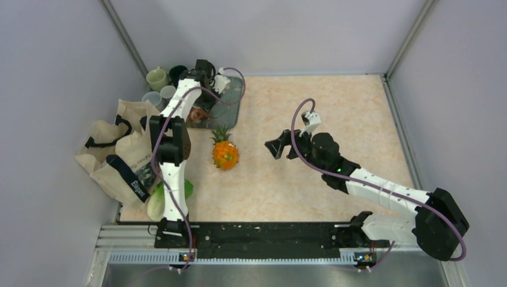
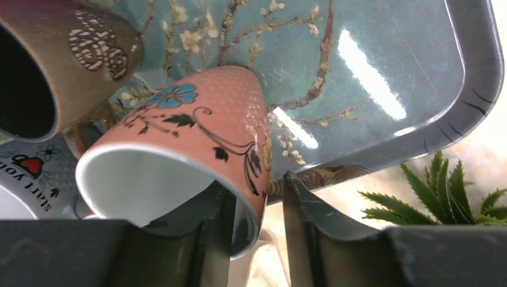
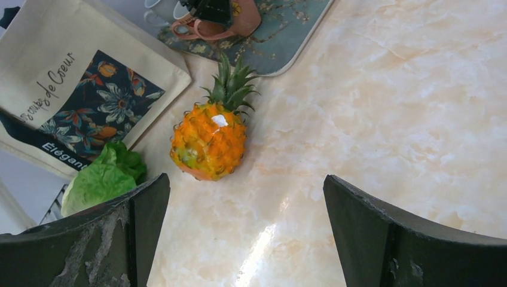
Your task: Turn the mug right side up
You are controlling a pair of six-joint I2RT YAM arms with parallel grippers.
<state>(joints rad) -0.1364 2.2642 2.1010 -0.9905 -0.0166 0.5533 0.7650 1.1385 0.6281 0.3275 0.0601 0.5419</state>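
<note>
The left tool [image 2: 256,192] is straddling the wall of the pink floral mug [image 2: 197,119]. One finger is reaching inside the mouth against the inner wall. The other is standing just outside the rim, with a thin sliver of gap showing between it and the mug. The jaws are standing narrow, but we are not able to tell whether they are actually pinching the wall. The right tool [image 3: 245,197] is hanging wide open above the middle of the surface, holding nothing.

The marbled surface [image 1: 335,101] is carrying everything. At its left edge, canvas tote bags [image 1: 134,152] are lying slumped, one of them printed with flowers. In the far left corner a teal tray [image 2: 478,60] painted with blossoming branches is lying flat, and the left arm is stretching out over it. A pineapple [image 1: 225,153] is lying just beside the tray's near edge, its leaves pointing toward the tray. A head of lettuce [image 1: 186,190] is sitting near the left arm's base, beside the bags.

The pink floral mug is tilting over the tray, neither upright nor fully inverted, its white mouth facing the left wrist camera. Next to it we are seeing a brown mug [image 2: 84,54] with a butterfly pattern, its dark mouth also turning toward the camera. Partly hidden below is a white mug [image 2: 24,173] bearing a red heart.
</note>
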